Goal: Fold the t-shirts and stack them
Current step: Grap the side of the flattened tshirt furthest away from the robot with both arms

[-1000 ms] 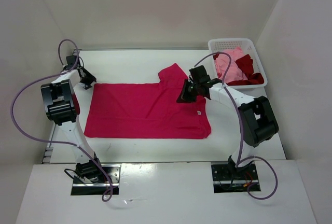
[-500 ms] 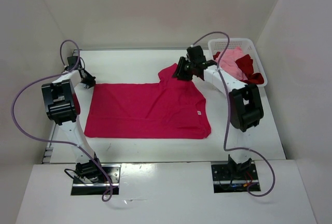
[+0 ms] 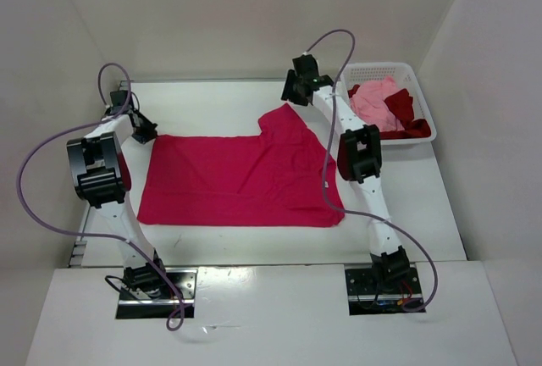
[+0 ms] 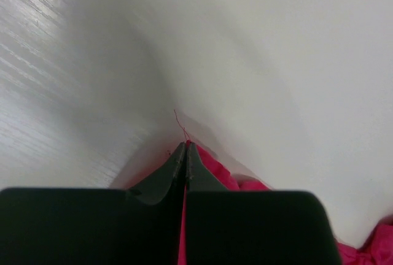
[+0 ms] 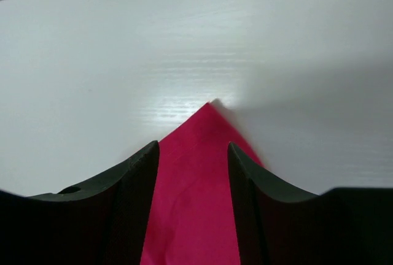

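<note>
Pinches the far hem corner of the crimson shirt (image 3: 241,181) in the left pincer (image 4: 185,148), jaws pressed tight together, a sliver of red cloth and a loose thread showing at their tips. Holds the right pincer (image 5: 193,149) spread wide and low over the sleeve (image 5: 204,131), one jaw on either side of the cloth, clamping nothing. Finds the sleeve's point just ahead of those fingertips, the rest running back beneath the wrist. Leaves the shirt spread flat on the worktop (image 3: 406,205), long axis stretching from one pincer across to the other, the body lying on the near side of both, toward the arm bases. Leaves the pale pink shirt (image 3: 377,99) and dark red shirt (image 3: 413,129) heaped in the basket (image 3: 419,85), off to the outer side of the right pincer, apart from it and held by neither arm. Looks like the start of a fold along the far edge, with one end gripped and the other only straddled. Calls next, most likely, for closing the right pincer on the sleeve. Places the right arm nearer the sleeve and the left nearer the hem corner, with no crossing needed. Risks a slip or a skewed fold if closing on the very tip alone.
</note>
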